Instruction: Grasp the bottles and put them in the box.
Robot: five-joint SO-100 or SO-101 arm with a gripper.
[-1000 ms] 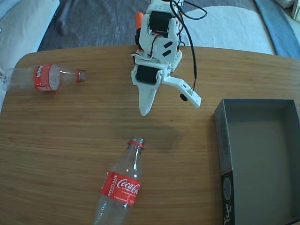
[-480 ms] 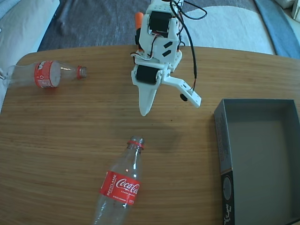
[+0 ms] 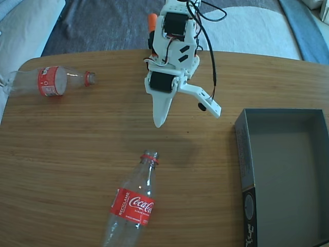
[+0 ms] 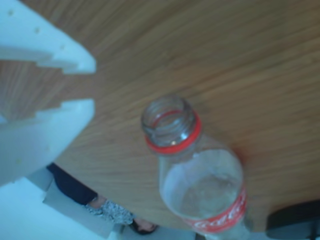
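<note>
Since a second ago, only the far Coca-Cola bottle [image 3: 49, 81] has rolled slightly; my gripper [image 3: 187, 116] hangs unchanged, fingers spread and holding nothing, above the wooden table [image 3: 77, 139]. Just below it in the fixed view lies the near Coca-Cola bottle [image 3: 132, 203], mouth toward the gripper. At right sits the dark-grey box [image 3: 245, 154], well apart.

Wood table [image 3: 77, 134] w/ two bottles [image 3: 132, 201] [image 3: 49, 82] & box [image 3: 285, 175].
</note>
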